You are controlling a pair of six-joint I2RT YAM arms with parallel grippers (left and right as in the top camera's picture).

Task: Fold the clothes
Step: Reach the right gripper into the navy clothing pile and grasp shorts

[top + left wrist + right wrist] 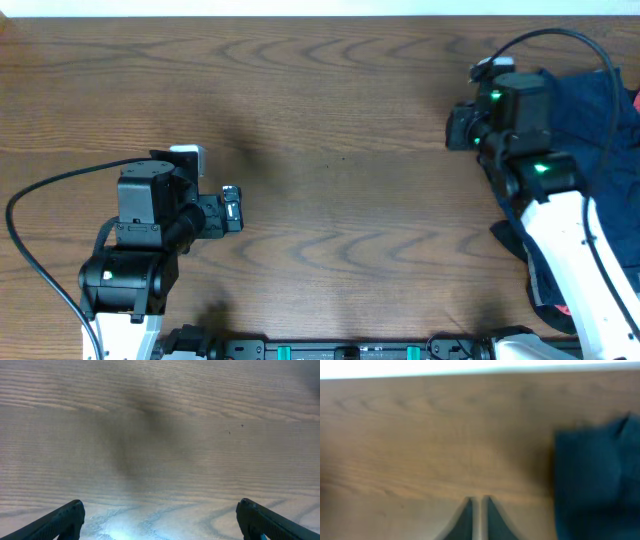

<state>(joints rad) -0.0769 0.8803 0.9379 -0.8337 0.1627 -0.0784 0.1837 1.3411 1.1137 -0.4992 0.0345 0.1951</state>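
The clothes [590, 120] lie in a dark navy heap at the table's right edge, partly hidden under my right arm. A sliver of red-pink cloth [636, 100] shows at the far right. The navy cloth also fills the right side of the right wrist view [595, 480], blurred. My right gripper [463, 127] is just left of the heap; its fingers [477, 510] are shut and empty over bare wood. My left gripper [228, 210] is far away at the left; its fingers [160, 520] are wide open and empty above the table.
The brown wooden table [330, 120] lies between the two arms. Its far edge [470, 372] shows at the top of the right wrist view. A black cable [560, 35] loops over the heap.
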